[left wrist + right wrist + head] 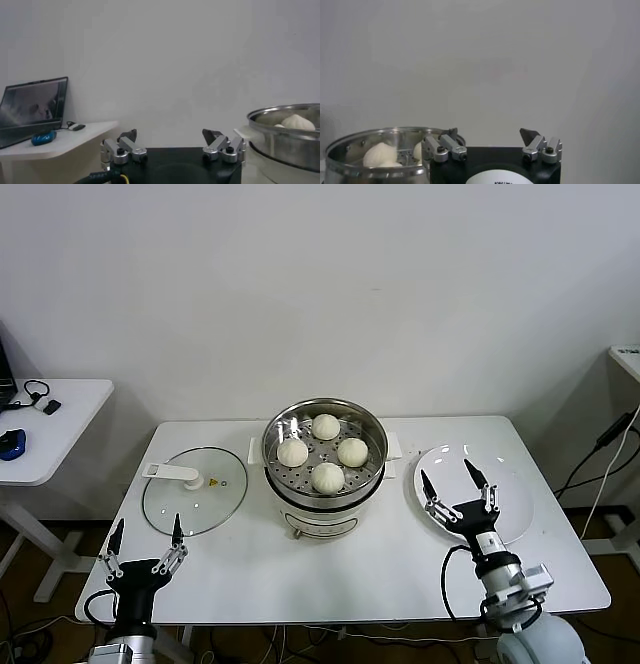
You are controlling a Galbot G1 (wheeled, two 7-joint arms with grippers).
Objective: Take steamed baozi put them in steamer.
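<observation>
Several cream-white baozi (327,476) lie on the perforated tray inside the shiny steel steamer (281,484) at the table's middle. The left wrist view catches the steamer (287,145) with one baozi (298,121) showing over its rim. In the right wrist view the steamer (370,172) holds a baozi (380,154). My right gripper (454,477) hangs open over the white plate (515,504), nothing between its fingers. My left gripper (146,532) stands open near the table's front left, just in front of the glass lid, holding nothing.
A flat glass lid (195,489) with a white handle lies left of the steamer. The white plate is bare. A side table (50,434) with a blue mouse stands at the far left; a laptop (32,110) sits on it. Cables hang at the right.
</observation>
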